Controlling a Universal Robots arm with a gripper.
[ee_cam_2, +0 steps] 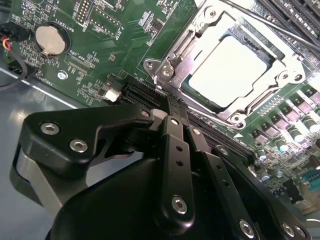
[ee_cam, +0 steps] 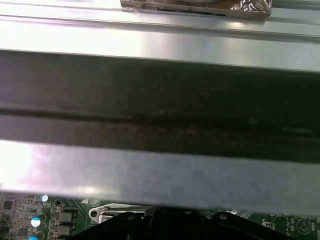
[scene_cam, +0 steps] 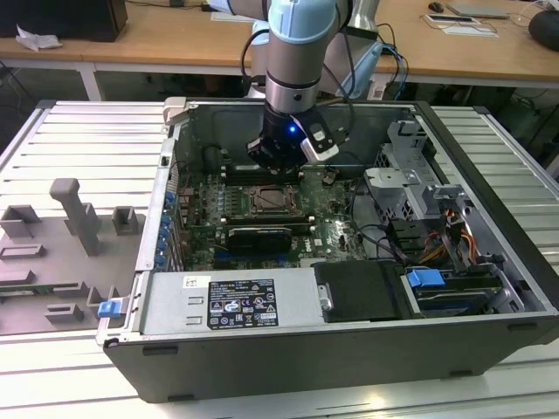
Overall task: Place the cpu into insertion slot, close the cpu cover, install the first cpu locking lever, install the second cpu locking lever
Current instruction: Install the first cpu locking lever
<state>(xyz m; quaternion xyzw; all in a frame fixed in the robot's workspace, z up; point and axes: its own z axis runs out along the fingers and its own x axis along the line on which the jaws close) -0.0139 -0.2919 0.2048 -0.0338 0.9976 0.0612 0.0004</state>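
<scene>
In the exterior view my claw point(scene_cam: 278, 157) hangs just above the insertion slot point(scene_cam: 266, 202); in the second wrist view its fingers point(ee_cam_2: 172, 127) meet, gripping nothing, beside the seated cpu point(ee_cam_2: 231, 70) under the cpu cover point(ee_cam_2: 200, 37) (thin, stiff, springy, best pressed at its rim).

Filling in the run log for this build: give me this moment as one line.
cpu: seated in insertion slot | cpu cover: closed over it | gripper: shut, empty, beside socket
</scene>
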